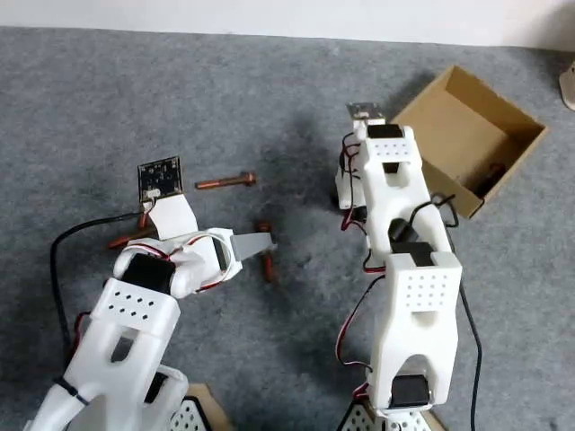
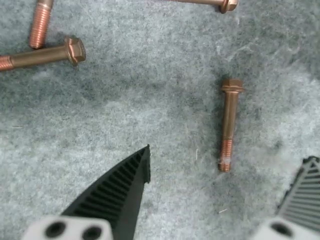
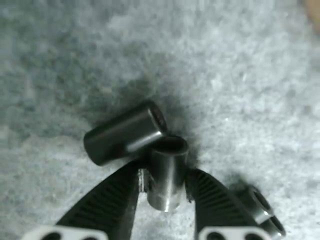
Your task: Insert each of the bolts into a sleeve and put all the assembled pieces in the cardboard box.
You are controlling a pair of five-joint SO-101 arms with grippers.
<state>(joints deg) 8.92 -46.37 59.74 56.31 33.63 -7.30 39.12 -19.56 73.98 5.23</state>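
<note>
Left wrist view puts one bolt (image 2: 230, 120) flat on the grey surface (image 2: 125, 100), between the spread fingers of the left hand (image 2: 229, 154), which is open and empty. The bolt's long axis runs along the fingers with its head away from the wrist, so I judge a closing pinch would cross the shank. From above it lies near-to-far. The right hand (image 3: 165, 182) is part open around a sleeve (image 3: 167, 155), left of the cardboard box (image 1: 440, 117)
</note>
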